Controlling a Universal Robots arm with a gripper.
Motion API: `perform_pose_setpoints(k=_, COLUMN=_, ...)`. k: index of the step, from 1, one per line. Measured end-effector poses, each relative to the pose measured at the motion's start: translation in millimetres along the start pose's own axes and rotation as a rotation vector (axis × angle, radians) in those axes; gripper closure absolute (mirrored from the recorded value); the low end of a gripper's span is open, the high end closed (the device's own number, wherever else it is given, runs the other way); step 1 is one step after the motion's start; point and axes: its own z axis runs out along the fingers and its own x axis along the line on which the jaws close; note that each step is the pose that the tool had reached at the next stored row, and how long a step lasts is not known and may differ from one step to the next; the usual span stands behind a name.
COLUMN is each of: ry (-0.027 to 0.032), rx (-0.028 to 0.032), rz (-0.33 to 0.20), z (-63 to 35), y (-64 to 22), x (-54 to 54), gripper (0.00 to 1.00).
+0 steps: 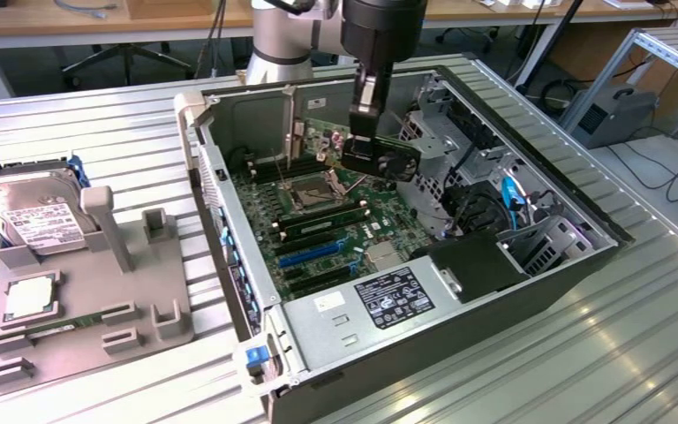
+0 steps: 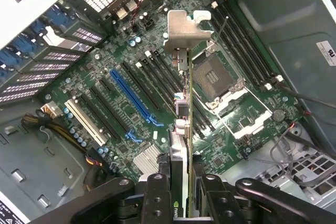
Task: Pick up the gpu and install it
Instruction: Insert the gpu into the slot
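Item: gpu [image 2: 181,129], thin dark card held edge-on, silver end bracket [image 2: 185,31] leading, green-logo fan side toward the wrist; it hangs above the motherboard [image 2: 94,85] inside the open computer case [image 1: 236,265], clear of every slot, over the ground between the CPU socket [image 2: 216,80] and the rows of expansion slots. Holder: gripper [image 2: 181,187], jaws closed narrowly near the card's middle, one pad on each face; in the exterior view the gripper [image 1: 369,146] stands near the case's rear wall. Nearby fittings: long blue slot [image 2: 131,95], black slots on either side, white slot [image 2: 86,121], memory slots [image 2: 244,43] beyond the socket, heatsink [image 2: 146,158] just beside the card's lower edge. Handling note, as judgement: the card seems to sit over the black slots, not yet over the blue one; seating well calls for the edge connector parallel to and directly over the chosen slot, the bracket matched to the rear opening, then a straight, even press without twist, since a thin card gripped near its middle can lever. Hazards: socket pins, loose cables [image 2: 294,145]. Outside the case, on the tabletop [image 1: 92,132]: fixture tray [image 1: 139,300] with hard drive [image 1: 33,221] and memory stick [image 1: 63,325].
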Motion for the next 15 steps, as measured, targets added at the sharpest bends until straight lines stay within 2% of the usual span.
perform_pose_setpoints(k=15, ry=-0.0036, rx=0.001, rz=-0.07, z=0.1, y=0.0, x=0.0, gripper=0.73)
